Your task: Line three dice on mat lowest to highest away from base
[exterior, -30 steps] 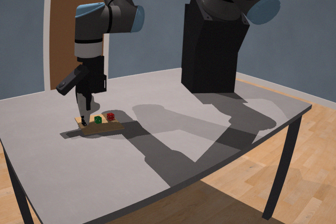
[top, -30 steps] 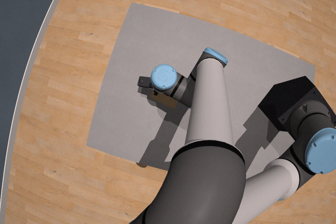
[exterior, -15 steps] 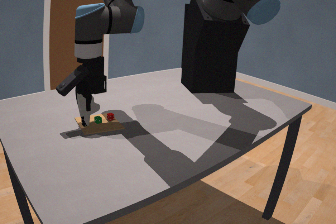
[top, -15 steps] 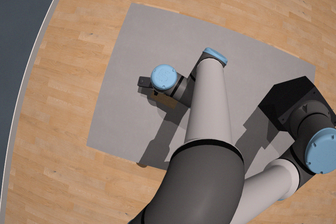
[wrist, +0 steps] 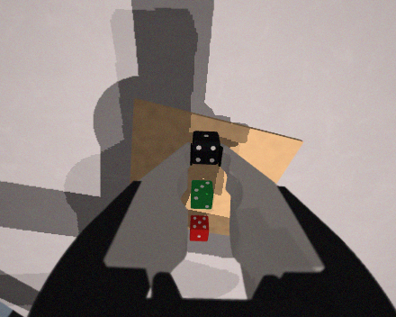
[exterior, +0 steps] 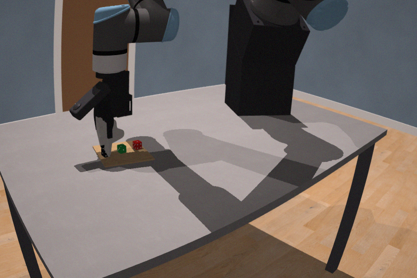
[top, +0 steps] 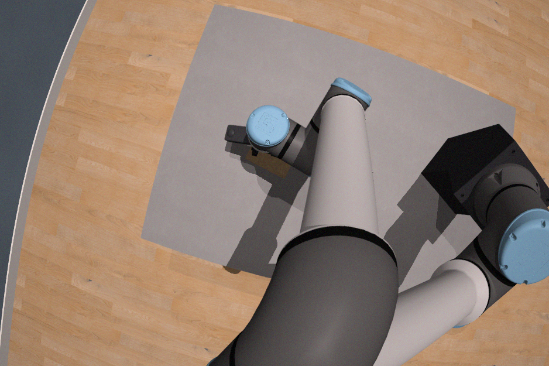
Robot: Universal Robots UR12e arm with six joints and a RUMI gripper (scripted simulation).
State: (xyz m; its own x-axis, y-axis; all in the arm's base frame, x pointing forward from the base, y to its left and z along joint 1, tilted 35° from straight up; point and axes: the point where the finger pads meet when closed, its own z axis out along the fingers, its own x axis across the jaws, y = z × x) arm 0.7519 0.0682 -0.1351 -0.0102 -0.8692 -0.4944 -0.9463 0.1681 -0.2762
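Observation:
My gripper [wrist: 204,145] is shut on the black die [wrist: 206,148], which it holds low at the far end of the tan mat [wrist: 257,149]. I cannot tell whether the die touches the mat. The green die [wrist: 202,194] sits flat on the mat behind it. The red die [wrist: 199,228] stands at the mat's near edge. The three dice form a rough line in the wrist view. In the side view the black die [exterior: 104,152], green die [exterior: 121,148] and red die [exterior: 137,144] line up along the mat [exterior: 126,158]. From above, the wrist hides the dice, and only part of the mat [top: 270,164] shows.
The robot's black pedestal [exterior: 262,55] stands at the back right of the grey table [exterior: 202,173]. The arm's upper links [top: 341,166] hang over the table's middle. The table's edges are well away from the mat.

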